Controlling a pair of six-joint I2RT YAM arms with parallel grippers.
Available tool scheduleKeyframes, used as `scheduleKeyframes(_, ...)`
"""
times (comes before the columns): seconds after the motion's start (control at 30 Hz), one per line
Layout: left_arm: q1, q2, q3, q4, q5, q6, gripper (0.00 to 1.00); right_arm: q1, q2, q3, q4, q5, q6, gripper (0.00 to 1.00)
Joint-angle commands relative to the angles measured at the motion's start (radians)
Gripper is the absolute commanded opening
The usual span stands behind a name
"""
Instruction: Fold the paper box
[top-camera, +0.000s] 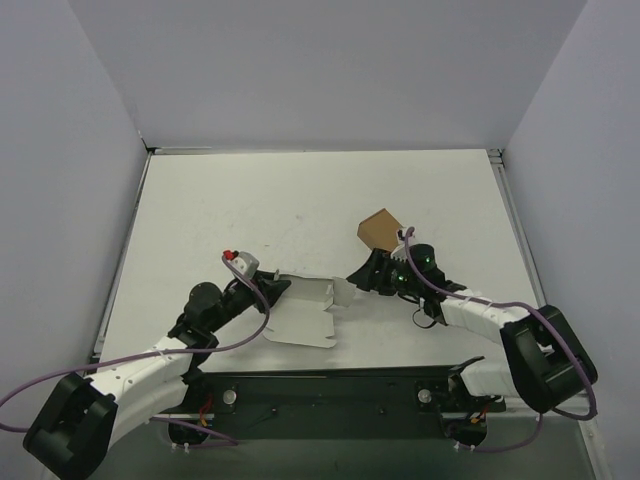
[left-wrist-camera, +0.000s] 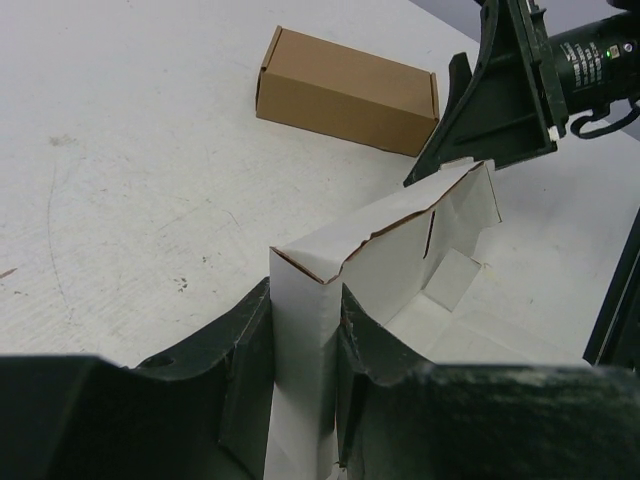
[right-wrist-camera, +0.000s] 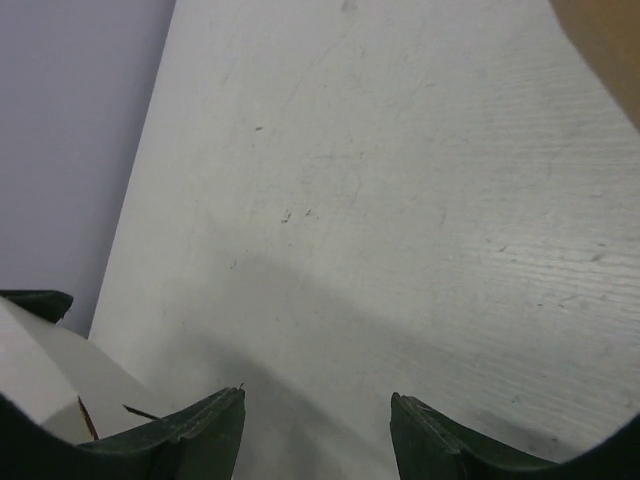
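The paper box is a white card blank, partly folded, held up near the front edge of the table. My left gripper is shut on its left end. In the left wrist view a folded white wall of the paper box stands upright, pinched between the dark fingers of the left gripper. My right gripper sits at the blank's right end with its jaws open. In the right wrist view nothing lies between the tips of the right gripper, and a corner of the paper box shows at lower left.
A small closed brown cardboard box lies just behind the right gripper and shows as the brown box in the left wrist view. White walls enclose the table on the left, back and right. The dark base rail runs along the near edge.
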Motion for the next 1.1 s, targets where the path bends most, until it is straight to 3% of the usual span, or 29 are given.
scheduleKeyframes(0.0, 0.016, 0.001, 0.004, 0.091, 0.032, -0.023, 0.08, 0.028, 0.05, -0.033, 0.315, -0.225, -0.02, 0.59)
scheduleKeyframes(0.13, 0.026, 0.014, 0.008, 0.076, 0.011, -0.027, 0.08, 0.041, 0.09, -0.065, 0.47, -0.331, 0.052, 0.56)
scheduleKeyframes(0.33, 0.032, 0.021, 0.01, 0.065, -0.009, -0.029, 0.08, 0.05, 0.133, -0.117, 0.684, -0.374, 0.15, 0.55)
scheduleKeyframes(0.83, 0.035, 0.022, -0.004, 0.14, 0.087, -0.043, 0.08, 0.099, 0.257, -0.11, 0.98, -0.423, 0.254, 0.51)
scheduleKeyframes(1.07, 0.039, 0.037, -0.003, 0.157, 0.122, -0.047, 0.08, 0.108, 0.156, -0.102, 0.803, -0.369, 0.132, 0.51)
